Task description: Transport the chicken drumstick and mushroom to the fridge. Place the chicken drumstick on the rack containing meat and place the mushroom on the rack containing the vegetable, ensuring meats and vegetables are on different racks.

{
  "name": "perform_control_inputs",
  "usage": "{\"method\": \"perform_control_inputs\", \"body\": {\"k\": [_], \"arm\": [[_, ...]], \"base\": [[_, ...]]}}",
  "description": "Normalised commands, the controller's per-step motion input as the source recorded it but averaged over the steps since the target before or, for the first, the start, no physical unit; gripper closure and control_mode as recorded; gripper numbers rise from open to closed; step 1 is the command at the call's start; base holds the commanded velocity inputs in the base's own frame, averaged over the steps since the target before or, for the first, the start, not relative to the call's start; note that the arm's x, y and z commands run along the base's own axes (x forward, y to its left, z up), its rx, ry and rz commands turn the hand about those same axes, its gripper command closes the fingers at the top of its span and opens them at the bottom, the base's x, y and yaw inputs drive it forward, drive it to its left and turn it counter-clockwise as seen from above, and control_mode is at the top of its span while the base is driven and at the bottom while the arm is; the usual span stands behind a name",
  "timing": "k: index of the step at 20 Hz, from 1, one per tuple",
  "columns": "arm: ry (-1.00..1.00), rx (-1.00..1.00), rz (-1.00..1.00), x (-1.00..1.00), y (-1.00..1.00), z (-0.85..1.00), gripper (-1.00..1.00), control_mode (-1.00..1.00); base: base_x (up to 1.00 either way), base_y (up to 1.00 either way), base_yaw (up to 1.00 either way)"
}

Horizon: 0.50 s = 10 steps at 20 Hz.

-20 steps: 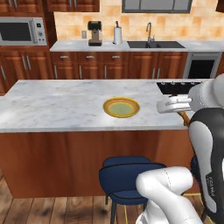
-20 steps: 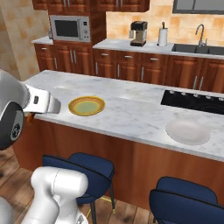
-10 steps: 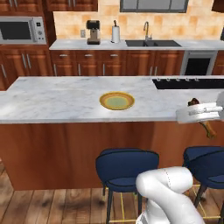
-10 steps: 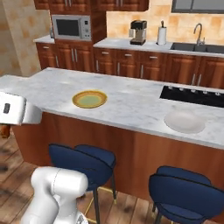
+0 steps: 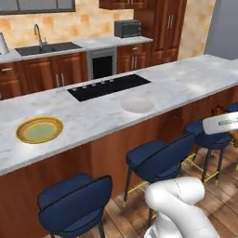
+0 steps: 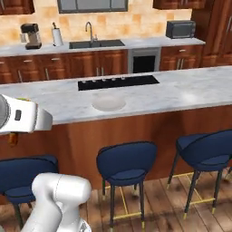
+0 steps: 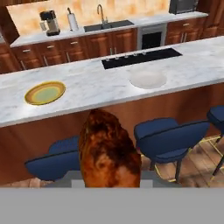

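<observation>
Carrying the chicken drumstick (image 7: 109, 151) is the step in hand, by my reading: in the hand view the browned meat sits right at the gripper (image 7: 109, 181), out in front of the island counter (image 7: 109, 94) and above the blue stools (image 7: 168, 133), so the fingers are evidently clenched on it, though the tips themselves are hidden behind the meat. It is held off the counter presumably because the base is driving it toward the fridge, which I cannot find in these frames. On the island counter, the yellow plate (image 5: 40, 129) lies toward its left end and a pale white plate (image 5: 138, 104) rests just in front of the black cooktop (image 5: 109, 86); both look bare. The mushroom I cannot make out anywhere. Beyond the island counter stand a sink (image 6: 95, 43), a coffee maker (image 6: 31, 36) and a microwave (image 6: 180, 29). No brand, label or writing is legible on any of them
</observation>
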Motion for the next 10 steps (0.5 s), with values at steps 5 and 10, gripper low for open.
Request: {"method": "perform_control_inputs", "body": {"k": [5,10], "arm": [[0.00,0.00,0.00,0.00,0.00,0.00,1.00,1.00],[0.00,0.00,0.00,0.00,0.00,0.00,1.00,1.00]], "base": [[0.00,0.00,-1.00],[0.00,0.00,-0.99]]}}
